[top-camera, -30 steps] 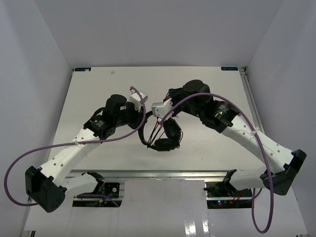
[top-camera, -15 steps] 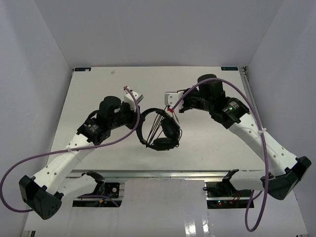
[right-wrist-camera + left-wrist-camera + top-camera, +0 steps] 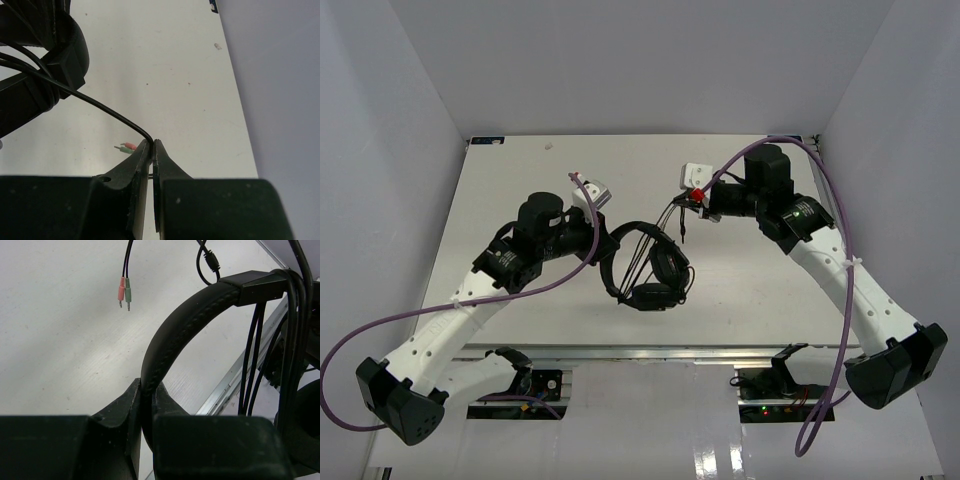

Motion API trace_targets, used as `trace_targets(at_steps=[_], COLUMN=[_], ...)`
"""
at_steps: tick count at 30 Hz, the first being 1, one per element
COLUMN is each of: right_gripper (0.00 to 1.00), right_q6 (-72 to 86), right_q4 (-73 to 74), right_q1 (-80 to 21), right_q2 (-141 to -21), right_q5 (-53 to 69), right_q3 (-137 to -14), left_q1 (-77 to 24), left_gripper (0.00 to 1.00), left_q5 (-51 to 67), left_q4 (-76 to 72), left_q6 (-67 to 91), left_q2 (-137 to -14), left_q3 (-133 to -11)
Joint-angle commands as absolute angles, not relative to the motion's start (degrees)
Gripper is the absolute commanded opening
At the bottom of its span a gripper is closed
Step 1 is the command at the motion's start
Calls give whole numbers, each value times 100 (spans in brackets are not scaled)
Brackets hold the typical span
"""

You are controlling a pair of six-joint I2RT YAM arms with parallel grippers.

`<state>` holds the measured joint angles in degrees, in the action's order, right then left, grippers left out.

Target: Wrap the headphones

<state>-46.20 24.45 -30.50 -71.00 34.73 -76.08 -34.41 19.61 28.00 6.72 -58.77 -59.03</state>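
The black headphones (image 3: pixel 652 268) are held in the air above the middle of the white table (image 3: pixel 510 180), with several turns of thin cable (image 3: pixel 254 352) across the headband. My left gripper (image 3: pixel 604 246) is shut on the padded headband (image 3: pixel 186 319), which rises between its fingers in the left wrist view. My right gripper (image 3: pixel 680 206) is raised behind and to the right of the headphones. It is shut on the thin black cable (image 3: pixel 102 109), which runs taut from its fingertips (image 3: pixel 145 150) to the headphones (image 3: pixel 47 60). The pink and green plugs (image 3: pixel 124 291) hang loose below the right gripper (image 3: pixel 152 146).
An aluminium rail (image 3: pixel 640 352) runs along the table's near edge. Thick purple robot cables (image 3: pixel 380 335) loop beside both arms. White walls close in the table on the left, right and back.
My right gripper has turned, keeping its hold on the cable. The left arm has shifted slightly left, still holding the headband.
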Motion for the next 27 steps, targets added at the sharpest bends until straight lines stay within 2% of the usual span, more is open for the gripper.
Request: trace_targets(at_steps=[1,6,11,14,15,18,27], right_gripper=[9,10,16,24,31,42,64], right_q6=[-4083,-3694,-3279,-2641,-2493,-2038,-1659], right_q4=[1782,1338,1062,656,547,147,-455], right_q1=[-2871,-2791,-2655,-2539,-2513,-2487,-2479], right_q2=[-7154,-7137,-7212,-7331,-7358,-7416,-7381], right_q5=[3999,4367,4738,5016,5154,5396,5918], right_q3=[-7336,-7046,-6877,-6721,-6657,-6446,-6042], left_q1=[-3480,-3480,-3480,-3480,-3480,-3480,-3480], left_gripper=[0,0,0,0,0,0,0], left_q5=[2435,2496,2558,2523,2523,2523,2435], left_q4=[2743,2742,2760,2759,2751,2776,2962], left_q6=[853,979,1124,1152,1170,1221,1246], left_q2=[-5801,-5862,-5882,-5889,-5889,-5889,-5847], left_q3=[-6242,-6384,-6485,-6460,-6461,-6494,-6620])
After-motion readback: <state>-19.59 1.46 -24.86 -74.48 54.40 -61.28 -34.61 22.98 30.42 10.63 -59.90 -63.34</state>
